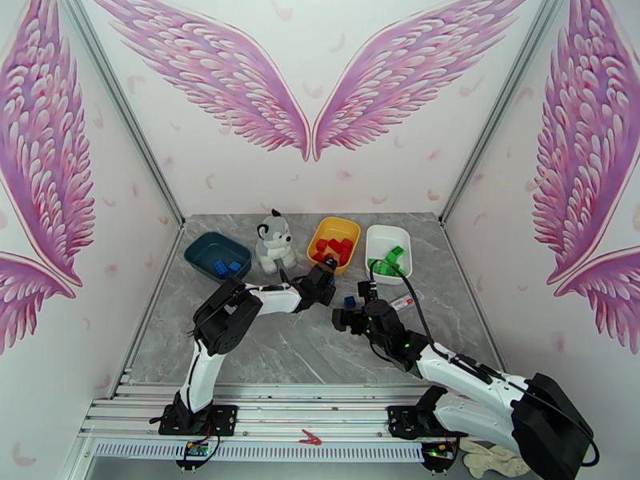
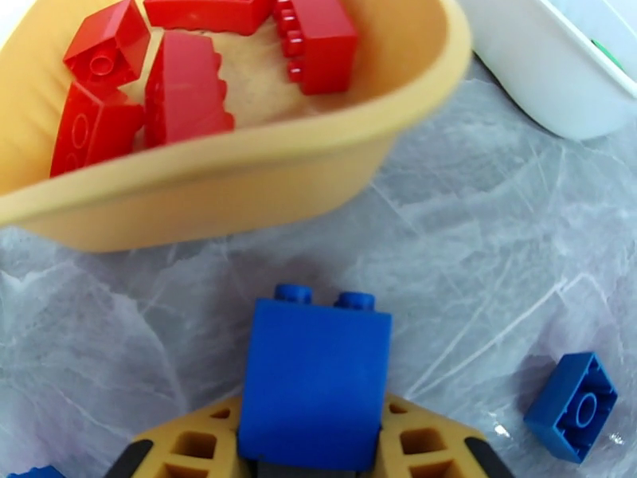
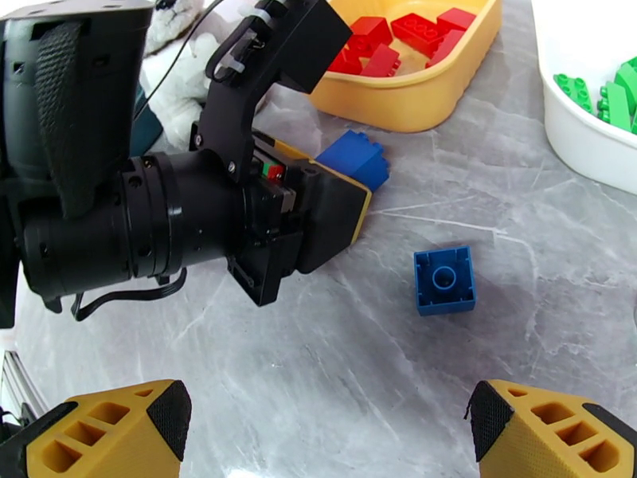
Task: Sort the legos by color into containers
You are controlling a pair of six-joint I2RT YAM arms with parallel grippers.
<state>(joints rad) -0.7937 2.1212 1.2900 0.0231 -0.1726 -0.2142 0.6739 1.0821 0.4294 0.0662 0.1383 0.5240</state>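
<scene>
- Left tool [image 2: 310, 440] is clamped on a blue brick [image 2: 314, 384], studs pointing away from the wrist camera; the brick is held just off the yellow tray [image 2: 239, 193], near the middle of the overhead view.
- Right tool [image 3: 326, 432] is spread wide and holds nothing; it hangs over the bare surface [image 1: 280, 354], its pads seen at the lower corners of the right wrist view.
- Loose blue brick [image 3: 444, 280] lies flat on the surface, hollow side up, apart from the left tool and between both tools; not yet gripped.
- A blue scrap is seen at the lower left edge of the left wrist view; whether it is another brick cannot be told.
- Red bricks [image 2: 187, 89] are piled in the yellow tray; that colour is judged sorted.
- Green bricks [image 1: 392, 260] are seen in the white tray [image 1: 376, 238], upper right of centre; judged sorted.
- A few blue bricks [image 1: 224, 266] are already in the teal tray [image 1: 200, 254], at the upper left of the surface.
- Plush dog [image 1: 274, 242] sits between the teal and yellow trays; not part of the sort.
- Progress is judged late: no red or green is seen loose.
- Left to do: the held blue brick is to be carried across to the teal tray, past the dog, then the loose blue brick is to be picked and dropped there too.
</scene>
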